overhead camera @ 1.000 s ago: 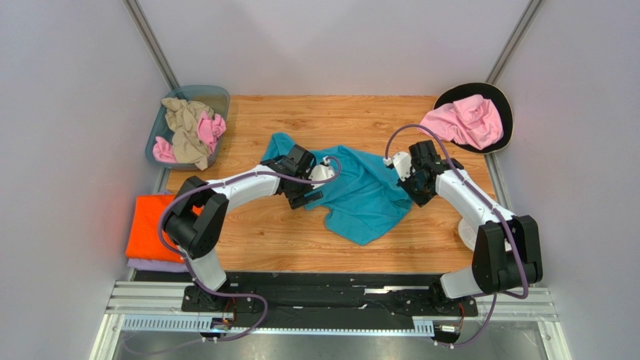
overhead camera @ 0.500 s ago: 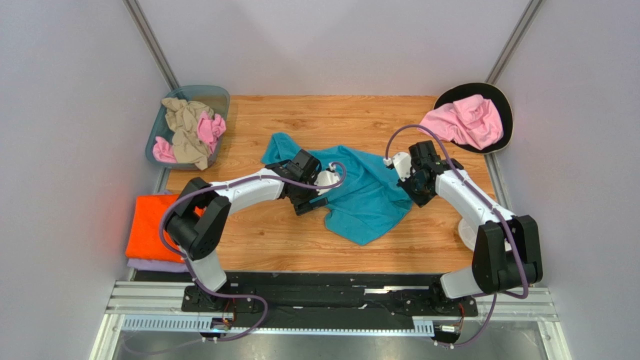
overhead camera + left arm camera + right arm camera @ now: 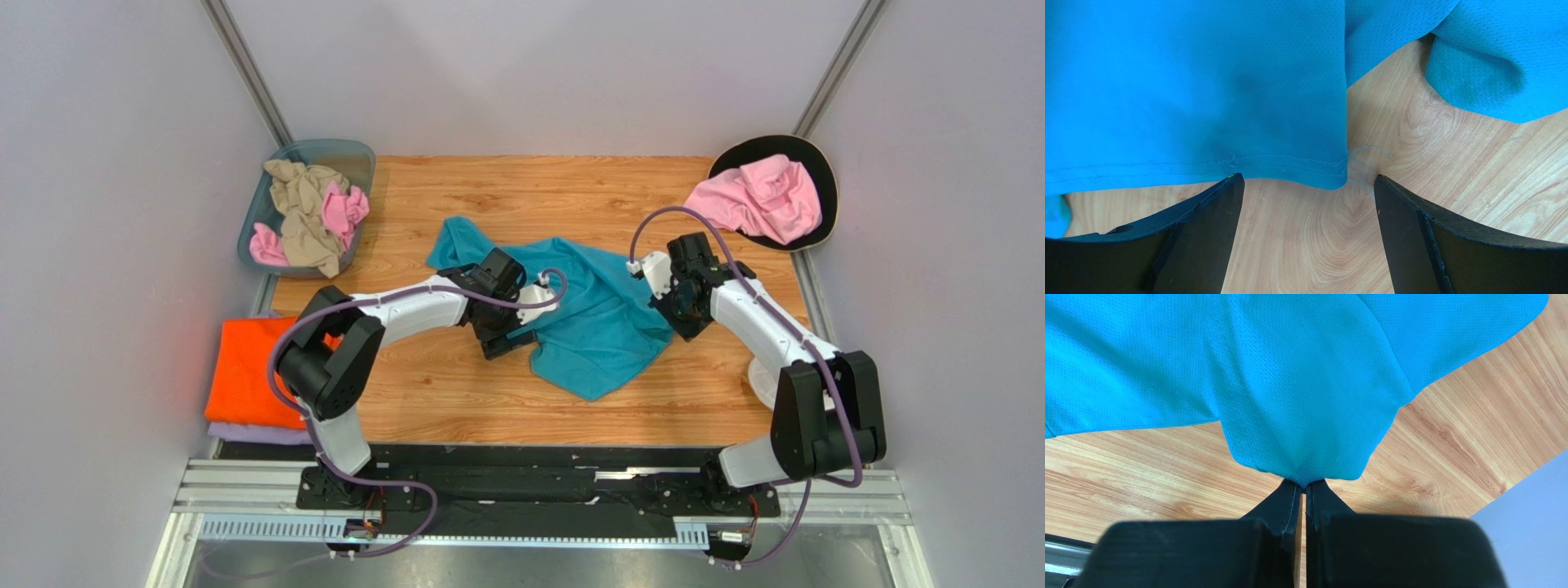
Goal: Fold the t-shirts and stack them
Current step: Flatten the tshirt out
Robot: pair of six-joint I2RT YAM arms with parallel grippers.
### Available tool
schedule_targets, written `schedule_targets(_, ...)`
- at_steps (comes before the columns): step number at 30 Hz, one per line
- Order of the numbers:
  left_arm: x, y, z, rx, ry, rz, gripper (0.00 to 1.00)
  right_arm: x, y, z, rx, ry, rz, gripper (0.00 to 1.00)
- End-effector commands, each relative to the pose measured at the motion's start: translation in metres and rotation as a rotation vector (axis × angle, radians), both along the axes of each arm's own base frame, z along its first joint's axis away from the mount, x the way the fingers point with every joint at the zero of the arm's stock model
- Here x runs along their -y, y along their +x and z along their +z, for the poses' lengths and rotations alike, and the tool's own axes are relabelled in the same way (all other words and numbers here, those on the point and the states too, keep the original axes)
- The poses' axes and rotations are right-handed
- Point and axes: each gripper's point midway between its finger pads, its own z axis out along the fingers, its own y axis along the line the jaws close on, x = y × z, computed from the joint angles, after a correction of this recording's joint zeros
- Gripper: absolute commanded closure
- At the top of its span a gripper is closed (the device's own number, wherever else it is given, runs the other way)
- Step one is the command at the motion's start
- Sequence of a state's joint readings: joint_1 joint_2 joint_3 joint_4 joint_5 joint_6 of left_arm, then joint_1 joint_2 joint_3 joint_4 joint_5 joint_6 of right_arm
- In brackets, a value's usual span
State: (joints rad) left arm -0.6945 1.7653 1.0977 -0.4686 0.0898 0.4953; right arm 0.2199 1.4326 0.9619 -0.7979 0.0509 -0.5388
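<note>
A teal t-shirt (image 3: 589, 312) lies crumpled in the middle of the wooden table (image 3: 687, 392). My left gripper (image 3: 505, 333) is open at the shirt's near-left hem; in the left wrist view the gripper (image 3: 1309, 190) straddles bare wood, with the shirt's hemmed edge (image 3: 1229, 122) just beyond the fingertips. My right gripper (image 3: 672, 304) is shut on the shirt's right edge; in the right wrist view the gripper (image 3: 1305, 485) pinches a bunched corner of the teal shirt (image 3: 1303, 398).
A teal bin (image 3: 254, 208) at the back left holds beige and pink shirts. A pink shirt (image 3: 761, 196) lies on a black round tray at the back right. Folded orange and lavender shirts (image 3: 245, 374) are stacked off the table's left edge.
My left gripper has moved right and nearer along the shirt's left hem. The right gripper has stayed shut on the shirt and barely moved.
</note>
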Motion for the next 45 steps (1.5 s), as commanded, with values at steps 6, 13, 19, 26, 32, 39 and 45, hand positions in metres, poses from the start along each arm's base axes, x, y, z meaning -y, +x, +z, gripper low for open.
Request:
schedule_targets(6,0.012,-0.001,-0.002,-0.057,0.003,-0.018,0.15,0.0,0.006,0.006,0.044,0.008,-0.013,1.0)
schedule_targets(13,0.014,-0.009,-0.008,-0.137,0.021,-0.04,0.23,0.002,0.003,0.006,0.049,0.001,-0.011,1.0)
schedule_targets(19,0.013,-0.017,-0.014,-0.206,0.052,-0.068,0.3,0.0,0.002,0.009,0.059,0.012,-0.008,1.0)
schedule_targets(26,0.014,-0.014,-0.019,-0.217,0.076,-0.073,0.53,0.002,-0.002,0.011,0.07,0.01,-0.002,1.0)
schedule_targets(32,0.014,-0.015,-0.02,-0.226,0.069,-0.055,0.77,0.003,-0.005,0.008,0.063,0.007,-0.002,1.0)
schedule_targets(39,0.01,-0.012,0.0,-0.169,0.06,-0.033,1.0,0.003,-0.001,0.013,0.077,0.005,-0.007,1.0)
schedule_targets(45,0.013,0.004,0.044,-0.044,0.003,-0.003,1.0,0.005,0.005,0.034,0.122,-0.004,-0.019,1.0)
